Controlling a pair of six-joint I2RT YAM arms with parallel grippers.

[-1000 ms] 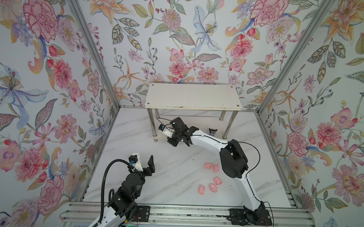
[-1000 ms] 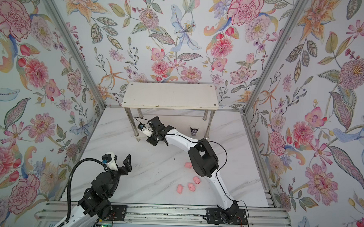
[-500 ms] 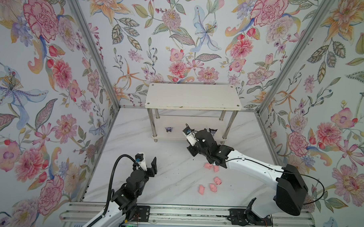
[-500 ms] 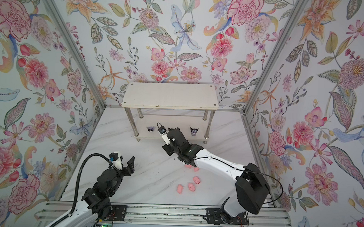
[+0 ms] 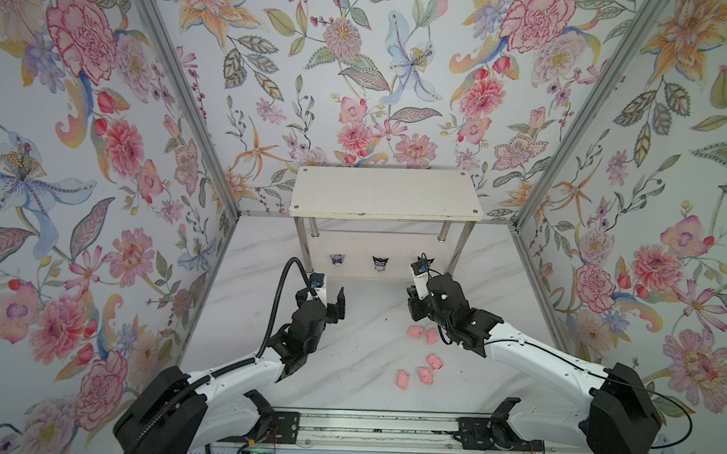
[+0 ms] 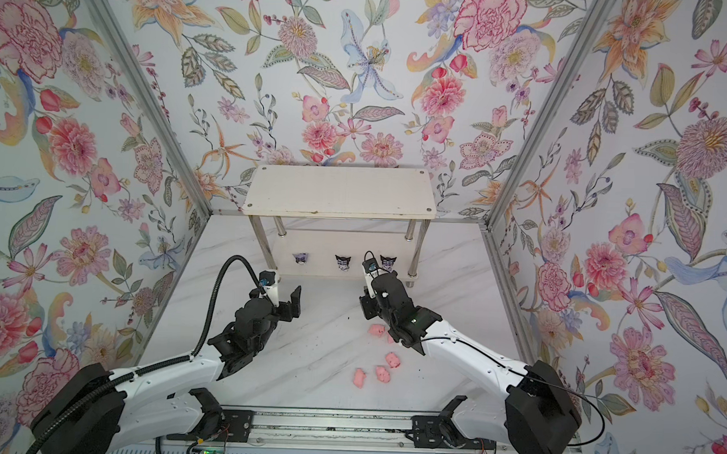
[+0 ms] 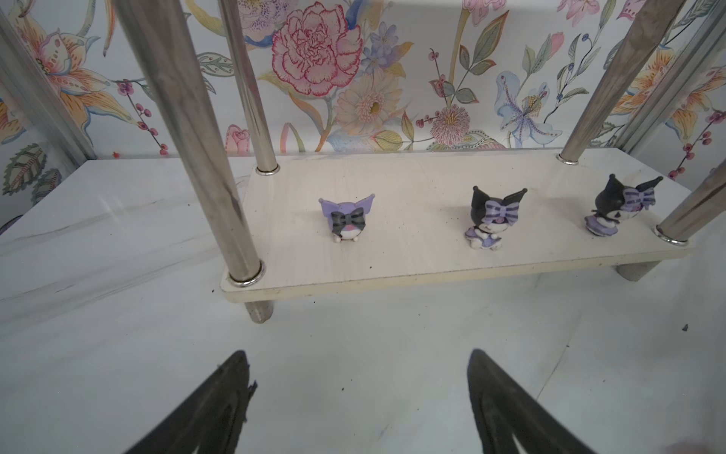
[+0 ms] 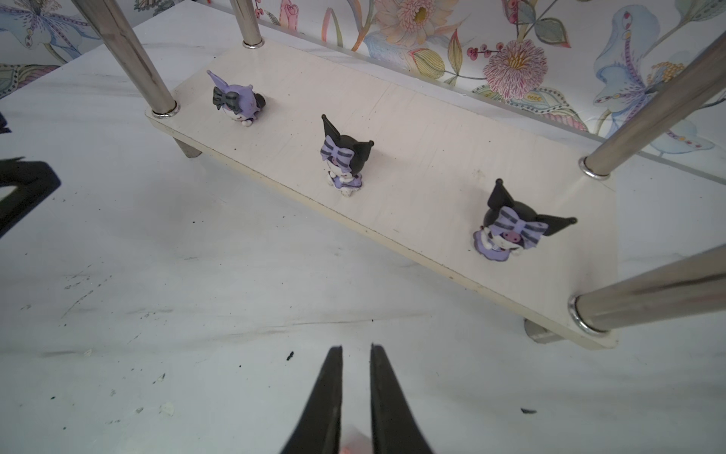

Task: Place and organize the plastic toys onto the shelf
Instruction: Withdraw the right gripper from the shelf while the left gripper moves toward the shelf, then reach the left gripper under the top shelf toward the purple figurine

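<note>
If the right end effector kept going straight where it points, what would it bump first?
Probably the front edge of the shelf's lower board, about in line with the middle figurine. Depth is unclear, though: if it is tilted down, the right end effector might touch the table first.

Tabletop [image 5: 243, 282]: white, marble-veined; the shelf's feet stand on it.
Shelf [image 5: 386, 193]: two white boards on chrome legs.
Lower board [image 7: 412, 251]: three toys in a row, well apart: purple-eared figurine [image 7: 347, 218], middle black-eared figurine [image 7: 495, 218], end black-eared figurine [image 7: 620, 210] just beside a leg.
Tabletop before the shelf: five pink pigs [image 5: 425, 375], loosely clustered.
</note>
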